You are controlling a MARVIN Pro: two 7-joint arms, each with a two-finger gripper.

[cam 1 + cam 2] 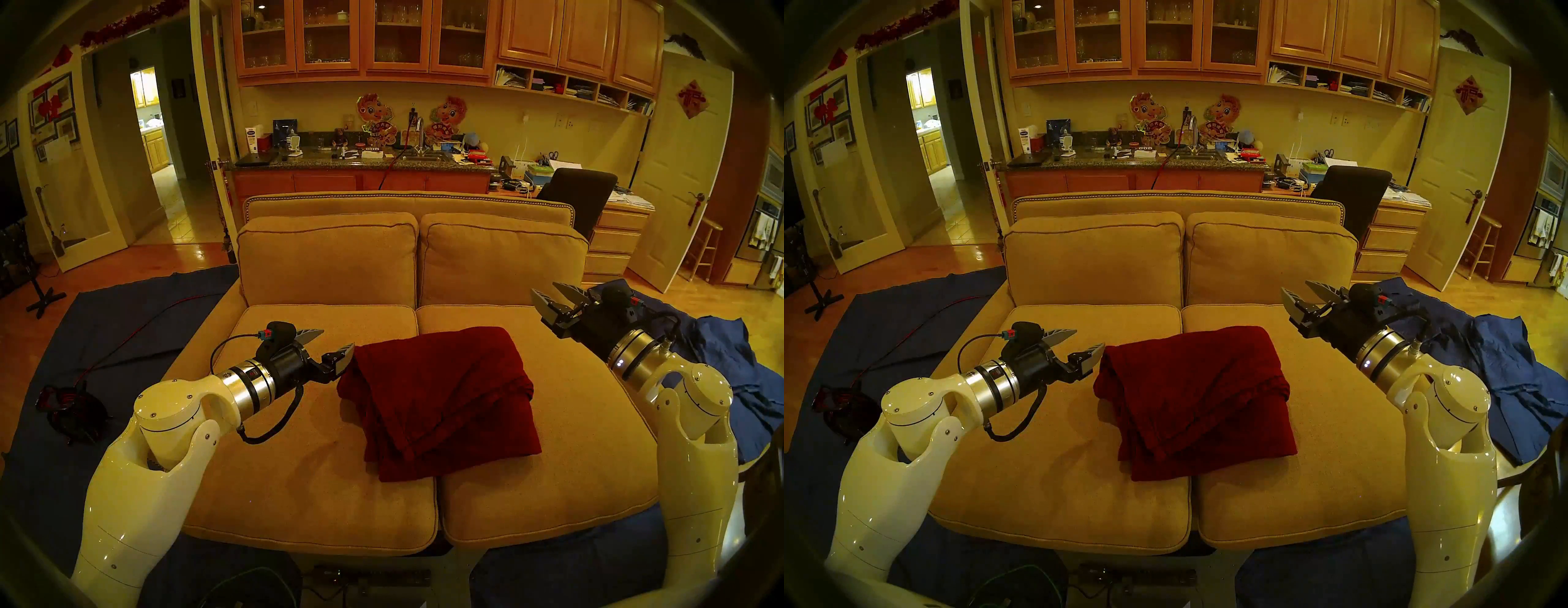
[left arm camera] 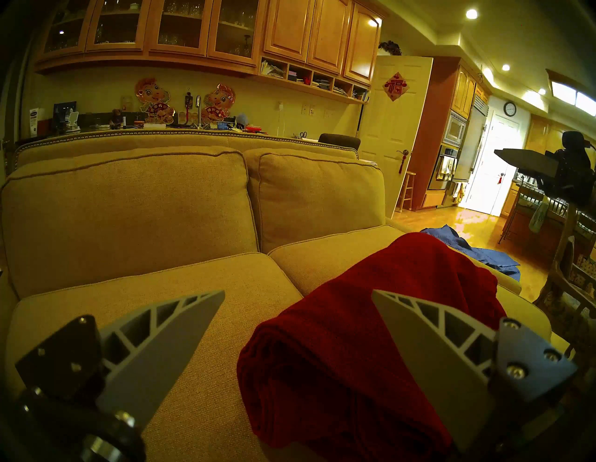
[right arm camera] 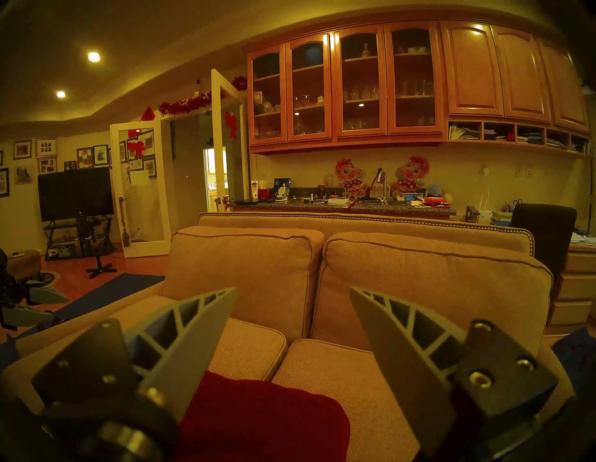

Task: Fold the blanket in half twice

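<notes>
Tan woven sofa (image 1: 297, 467) under thick, layered plush maroon blanket (image 1: 441, 403)

The blanket (image 1: 441, 399) is plain dark red; the sofa (image 1: 297, 488) is plain tan; the cloths (image 1: 729, 365) are dark blue; the arms (image 1: 140, 479) are cream-white.

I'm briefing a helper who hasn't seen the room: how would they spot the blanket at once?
Find the tan sofa facing the robot. On its seat, straddling the seam between the two seat cushions, lies the blanket, a folded bundle. It is the only dark red fabric there; the cloths beside the sofa are blue.
</notes>
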